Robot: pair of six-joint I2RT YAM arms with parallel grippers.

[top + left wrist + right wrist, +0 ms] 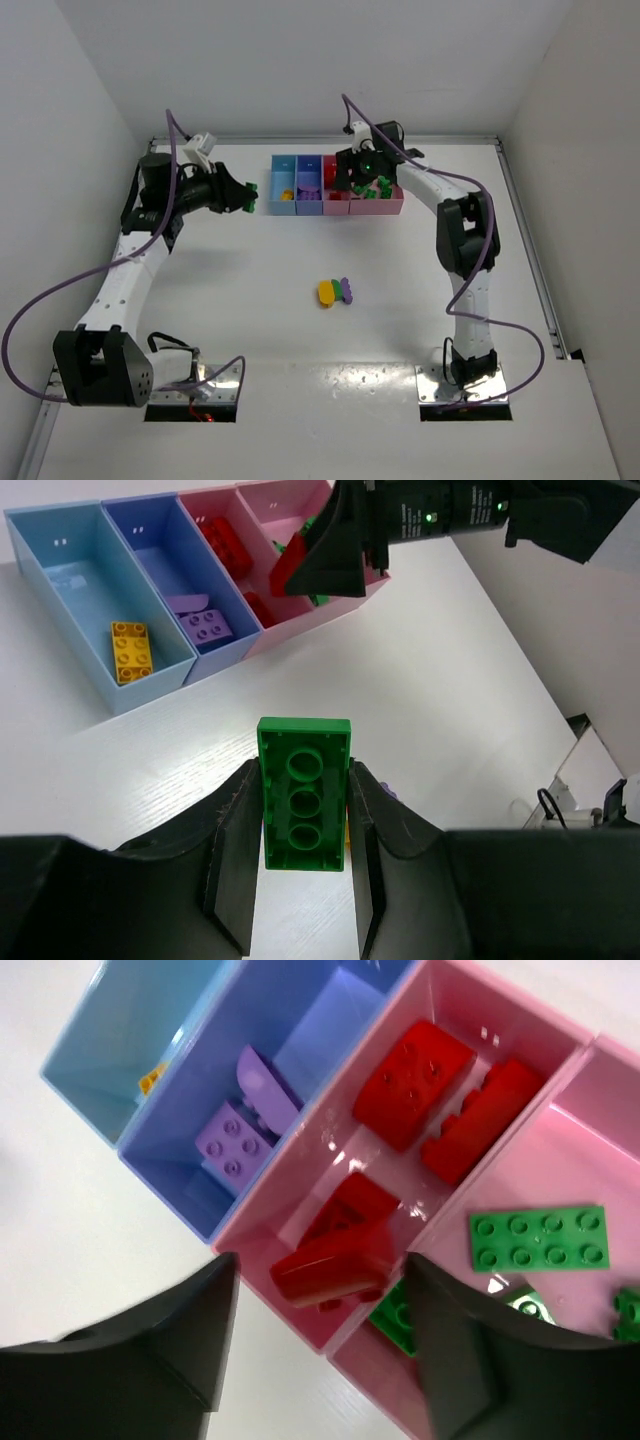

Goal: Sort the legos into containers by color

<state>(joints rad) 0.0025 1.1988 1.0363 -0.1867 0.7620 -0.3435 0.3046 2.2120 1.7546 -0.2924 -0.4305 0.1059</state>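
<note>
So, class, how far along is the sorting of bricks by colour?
Done: yellow brick in the light blue bin, purple bricks in the periwinkle bin, red bricks in the pink bin, green bricks in the wider pink bin. In hand: left gripper grips a green brick; right gripper stands open around a red brick over the pink bin. Left: the mixed clump on the table.

most legos (412, 1082) lie colour-sorted in the containers (330, 1030)

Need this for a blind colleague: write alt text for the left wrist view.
The left pincer clamps a green brick over the white table; beyond, joined bins hold a yellow brick, purple bricks and red bricks under the right arm.
</note>
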